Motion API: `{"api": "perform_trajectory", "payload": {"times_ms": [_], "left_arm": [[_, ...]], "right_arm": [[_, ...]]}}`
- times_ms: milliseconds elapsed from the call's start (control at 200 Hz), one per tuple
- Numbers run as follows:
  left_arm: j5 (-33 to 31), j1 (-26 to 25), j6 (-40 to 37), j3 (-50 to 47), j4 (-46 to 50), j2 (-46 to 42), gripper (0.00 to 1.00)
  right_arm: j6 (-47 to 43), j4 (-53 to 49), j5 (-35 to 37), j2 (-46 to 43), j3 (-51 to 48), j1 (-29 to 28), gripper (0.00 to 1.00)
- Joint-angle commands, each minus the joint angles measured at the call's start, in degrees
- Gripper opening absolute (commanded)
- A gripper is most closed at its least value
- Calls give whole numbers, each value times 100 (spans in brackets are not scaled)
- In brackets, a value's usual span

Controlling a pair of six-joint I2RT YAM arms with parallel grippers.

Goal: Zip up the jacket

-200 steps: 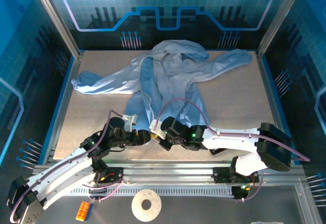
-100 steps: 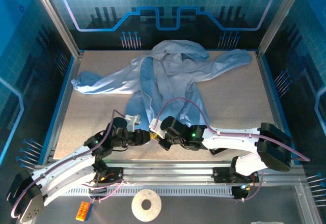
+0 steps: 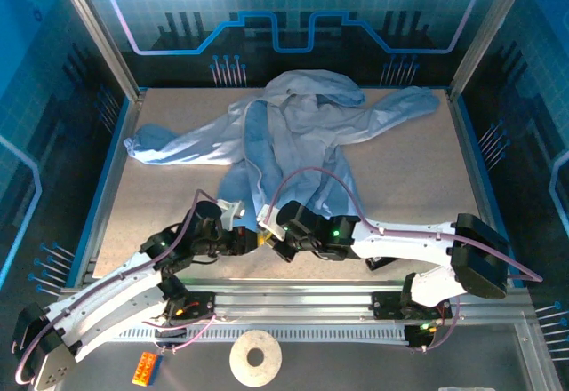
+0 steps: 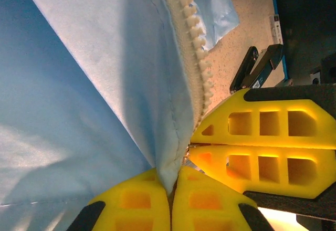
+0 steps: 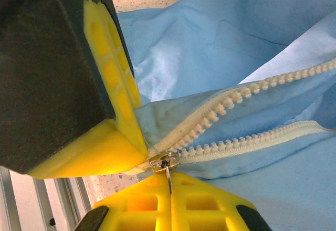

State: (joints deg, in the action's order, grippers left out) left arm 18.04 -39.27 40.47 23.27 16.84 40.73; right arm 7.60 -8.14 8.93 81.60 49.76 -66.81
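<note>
Jacket [image 3: 293, 133] lies open and face up on the table [image 3: 400, 187]. Its hood points to the far edge, one sleeve is thrown out to each side, and the bottom hem is nearest the arm bases. Both arms meet at that hem, at the foot of the zipper.

Left jaws: pressed together on the hem corner, with pale blue fabric pinched right beside the zipper teeth [image 4: 191, 37]. Judged purpose: anchor the bottom so the fabric is taut and cannot ride up when the slider is pulled.

Right jaws: pressed together just below the metal slider [image 5: 164, 163]. Its pull tab runs down into the seam between them, so I read this as a pinch on the tab. The slider sits at the very bottom, where the upper row of teeth [image 5: 236, 97] and the lower row [image 5: 252, 139] converge. The rows run apart beyond it, so zipping is not yet under way.

Next move, as a judgement: draw the slider away from the left anchor, along the teeth toward the hood.

Counts:
- jacket 1
- hood 1
- sleeves 2
- tooth rows 2
- slider 1
- arms 2
- white ring [image 3: 255, 355] 1
- orange block [image 3: 145, 369] 1

The ring and the block both sit off the table, in front of the rail.
</note>
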Motion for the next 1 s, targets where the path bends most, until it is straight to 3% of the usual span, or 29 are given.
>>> {"api": "perform_trajectory", "payload": {"times_ms": [0, 225, 415, 575, 996], "left_arm": [[497, -36, -345, 214, 1018, -21, 0], [631, -36, -456, 425, 1234, 14, 0], [253, -26, -374, 665, 1699, -21, 0], [393, -23, -365, 794, 1725, 385, 0], [383, -21, -479, 864, 1590, 470, 0]], "right_arm": [[196, -110, 611, 61, 338, 66, 0], [290, -322, 690, 244, 627, 64, 0], [331, -398, 899, 229, 650, 90, 0], [365, -408, 1023, 78, 527, 131, 0], [369, -295, 622, 36, 506, 672, 0]]}}
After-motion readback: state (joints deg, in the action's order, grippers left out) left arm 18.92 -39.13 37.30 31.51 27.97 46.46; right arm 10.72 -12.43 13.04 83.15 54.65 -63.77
